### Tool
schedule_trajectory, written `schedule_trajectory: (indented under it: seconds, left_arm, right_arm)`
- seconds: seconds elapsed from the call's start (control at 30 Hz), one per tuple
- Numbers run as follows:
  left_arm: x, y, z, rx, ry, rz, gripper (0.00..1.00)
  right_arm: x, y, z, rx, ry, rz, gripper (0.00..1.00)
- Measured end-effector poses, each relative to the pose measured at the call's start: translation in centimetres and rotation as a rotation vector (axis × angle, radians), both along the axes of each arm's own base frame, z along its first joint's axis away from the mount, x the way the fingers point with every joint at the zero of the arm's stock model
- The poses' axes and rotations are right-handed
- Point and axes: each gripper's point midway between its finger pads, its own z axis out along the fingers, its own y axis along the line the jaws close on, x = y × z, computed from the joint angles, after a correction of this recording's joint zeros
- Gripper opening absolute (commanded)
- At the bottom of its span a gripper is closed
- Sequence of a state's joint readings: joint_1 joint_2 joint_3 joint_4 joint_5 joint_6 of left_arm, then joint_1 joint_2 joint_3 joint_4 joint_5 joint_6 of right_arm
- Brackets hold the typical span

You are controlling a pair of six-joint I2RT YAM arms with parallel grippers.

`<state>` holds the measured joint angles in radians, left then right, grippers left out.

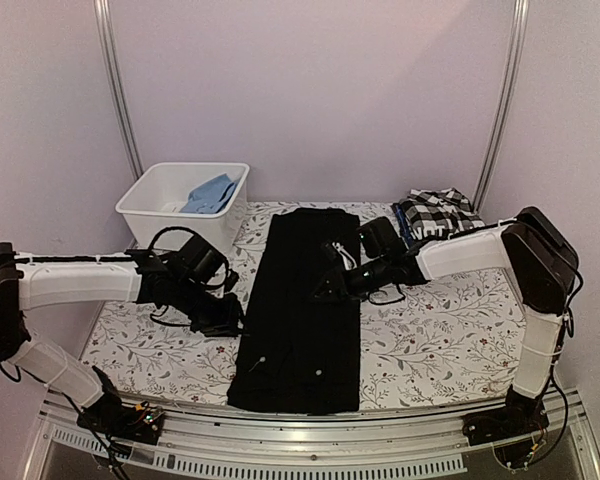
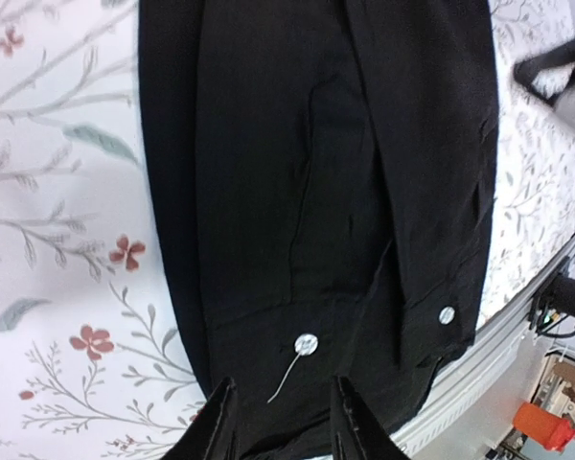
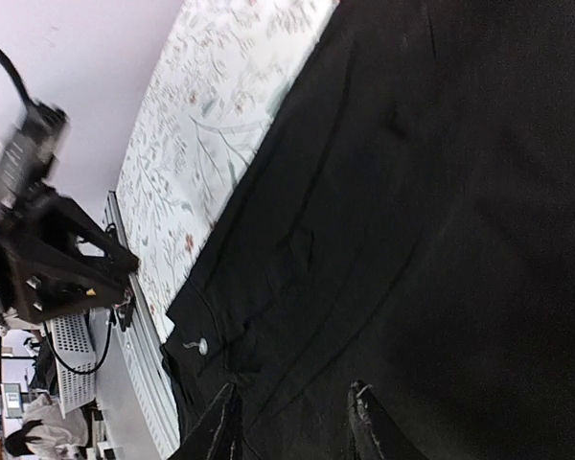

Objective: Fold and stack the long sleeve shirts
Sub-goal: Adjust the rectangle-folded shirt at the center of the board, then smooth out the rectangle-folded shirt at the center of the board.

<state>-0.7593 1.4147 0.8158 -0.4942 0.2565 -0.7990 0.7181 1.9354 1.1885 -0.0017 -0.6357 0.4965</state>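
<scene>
Black shirt (image 1: 300, 300) lies as a long strip mid-width on the table (image 1: 430, 340), far edge to near edge. Left gripper (image 1: 223, 323) at its left side, right gripper (image 1: 326, 291) over its right side; both part-open, seemingly empty. Risk: shallow pinch grabs one layer, strip unfolds.

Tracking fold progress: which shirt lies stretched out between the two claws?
The plain black shirt, laid as a long strip down the middle of the table. The checked shirt sits apart at the far right corner.
</scene>
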Motion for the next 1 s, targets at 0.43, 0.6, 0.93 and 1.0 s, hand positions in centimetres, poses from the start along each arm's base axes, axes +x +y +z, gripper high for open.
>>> schedule_trajectory:
  seconds: [0.43, 0.6, 0.93, 1.0]
  left_arm:
    - [12.8, -4.7, 1.0, -0.039, -0.167, -0.001, 0.32]
    - [16.6, -6.2, -0.5, -0.054, -0.191, -0.003, 0.33]
    - [20.5, -5.8, -3.0, -0.082, -0.178, 0.027, 0.38]
    - [20.8, -5.8, -3.0, -0.092, -0.172, 0.029, 0.38]
  right_arm:
    - [-6.7, -2.8, -6.6, -0.08, 0.203, -0.028, 0.36]
    - [-6.5, -3.7, -4.7, -0.093, 0.178, -0.052, 0.42]
    - [11.9, -6.9, 8.2, 0.073, -0.188, -0.276, 0.49]
    - [15.9, -7.3, 9.0, 0.088, -0.249, -0.304, 0.5]
